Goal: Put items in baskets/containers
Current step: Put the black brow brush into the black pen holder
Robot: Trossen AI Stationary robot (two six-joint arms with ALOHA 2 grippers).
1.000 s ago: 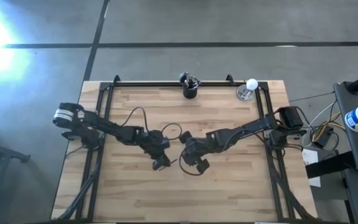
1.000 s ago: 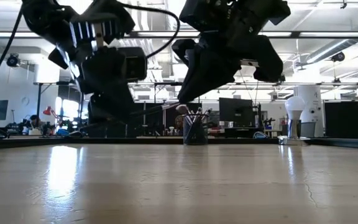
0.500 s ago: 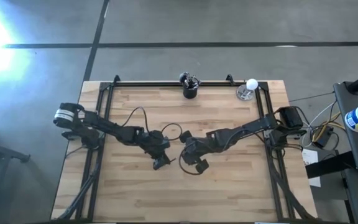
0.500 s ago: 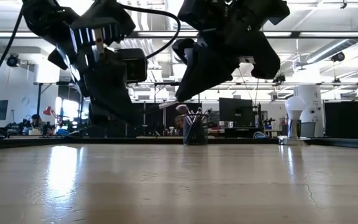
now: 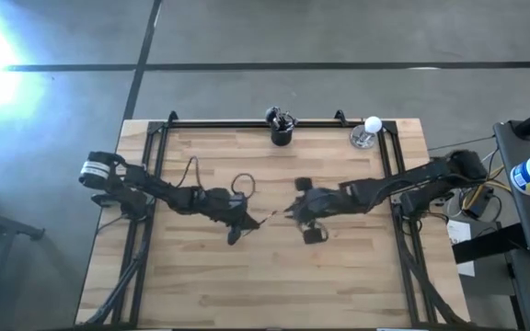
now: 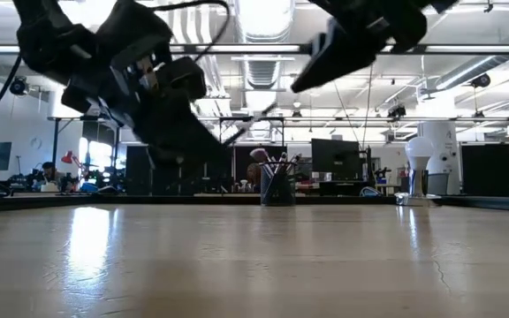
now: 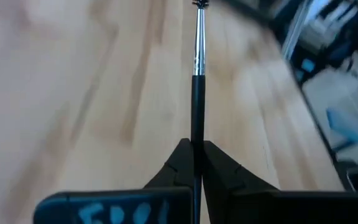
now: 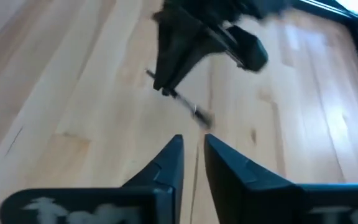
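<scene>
Over the table's middle, my left gripper point(image 5: 245, 222) point(image 7: 196, 146) is shut on one thin brush point(image 7: 197, 62) with a dark handle and a silvery ferrule. The brush sticks out past the fingertips toward the table's right point(image 5: 267, 219) point(image 6: 250, 128). My right gripper point(image 5: 302, 211) point(image 8: 193, 146) hovers a little to the right of the brush's free end, fingers slightly open with nothing between them. The black cup point(image 5: 282, 131) point(image 6: 277, 184) stands at the far edge's middle with several brushes upright in it. My left gripper pinches the brush's dark handle point(image 7: 196, 121) between its two fingers. The fingers lie across the brush, which sticks out on both sides of them. The brush is lifted clear of the table, and its ferrule end point(image 6: 270, 113) tilts up toward the table's right.
A small shiny dish with a white ball point(image 5: 368, 131) point(image 6: 420, 168) stands at the far right, beside the black frame rail point(image 5: 228, 122) along the far edge. Cables loop over my left arm point(image 5: 191, 179). Bare wood lies toward the near edge point(image 5: 265, 285).
My right gripper has let go of the brush and drawn back toward the table's right edge, rising. My left gripper has taken hold of the brush's handle and shifted slightly right; the brush now stays with it, tilted up at its free end.
</scene>
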